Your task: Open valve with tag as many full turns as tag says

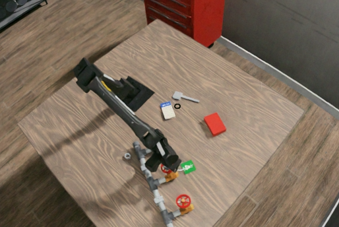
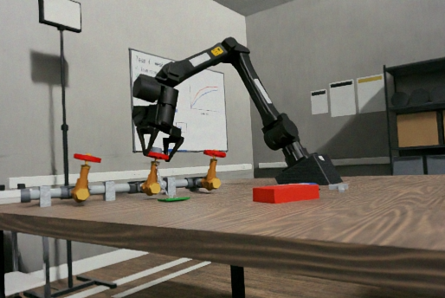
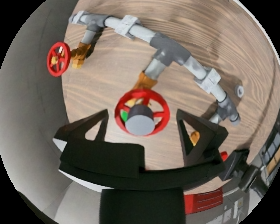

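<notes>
A grey pipe (image 1: 153,185) (image 2: 123,187) (image 3: 171,51) carries three brass valves with red handwheels. The middle valve's handwheel (image 1: 165,169) (image 2: 158,155) (image 3: 157,104) has a green tag (image 1: 188,167) (image 2: 174,199) chained to it; the tag lies flat on the table. My gripper (image 1: 163,165) (image 2: 158,152) (image 3: 142,112) is open, pointing down, with one finger on each side of this handwheel at the level of its rim. A second valve (image 1: 183,200) (image 2: 87,158) (image 3: 58,59) stands free at the pipe's near end. The third valve (image 2: 215,153) is hidden under the arm in the top view.
A red block (image 1: 215,124) (image 2: 286,193), a white box with a blue label (image 1: 167,110), a grey flat tool (image 1: 184,96) and a black ring (image 1: 177,106) lie mid-table. A hex nut (image 1: 126,154) lies left of the pipe. A red cabinet (image 1: 186,16) stands beyond the table.
</notes>
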`<state>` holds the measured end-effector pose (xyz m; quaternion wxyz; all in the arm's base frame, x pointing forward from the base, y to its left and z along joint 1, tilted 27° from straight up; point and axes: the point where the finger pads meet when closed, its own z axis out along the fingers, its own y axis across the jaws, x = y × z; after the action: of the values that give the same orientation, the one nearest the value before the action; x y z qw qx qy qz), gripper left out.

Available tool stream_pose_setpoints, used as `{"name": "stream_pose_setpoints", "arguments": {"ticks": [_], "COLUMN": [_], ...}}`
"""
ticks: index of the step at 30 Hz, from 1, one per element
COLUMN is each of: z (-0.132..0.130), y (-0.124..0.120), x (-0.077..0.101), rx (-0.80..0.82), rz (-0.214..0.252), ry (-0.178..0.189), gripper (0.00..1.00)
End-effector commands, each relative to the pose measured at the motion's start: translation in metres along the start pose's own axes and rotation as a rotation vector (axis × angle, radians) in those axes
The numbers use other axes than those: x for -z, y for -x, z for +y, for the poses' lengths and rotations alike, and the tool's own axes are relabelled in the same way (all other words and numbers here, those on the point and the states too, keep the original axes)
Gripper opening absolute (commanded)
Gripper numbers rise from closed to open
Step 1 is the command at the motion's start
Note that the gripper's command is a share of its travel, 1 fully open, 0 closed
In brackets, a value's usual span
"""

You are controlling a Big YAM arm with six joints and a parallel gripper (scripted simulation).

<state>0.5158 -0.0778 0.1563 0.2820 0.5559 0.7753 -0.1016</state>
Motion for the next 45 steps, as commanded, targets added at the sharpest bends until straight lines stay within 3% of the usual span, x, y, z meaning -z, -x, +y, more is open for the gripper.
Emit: {"name": "stream_pose_setpoints", "arguments": {"ticks": [1, 3, 4, 30, 39, 45], "z": [0.0088, 0.0094, 0.0096, 0.0087, 0.0087, 0.0087], "y": [0.0086, 0.0088, 0.0089, 0.0088, 0.0088, 0.0088], "x": [0.0078, 0.0078, 0.0078, 0.0079, 0.0079, 0.0079], "rx": [-0.06, -0.061, -0.062, -0.057, 0.022, 0.157], "rz": [-0.011, -0.012, -0.012, -0.012, -0.012, -0.013], "ry": [0.014, 0.016, 0.017, 0.013, 0.013, 0.012], "gripper": [1.0, 1.0, 0.0, 0.0, 0.0, 0.0]}}
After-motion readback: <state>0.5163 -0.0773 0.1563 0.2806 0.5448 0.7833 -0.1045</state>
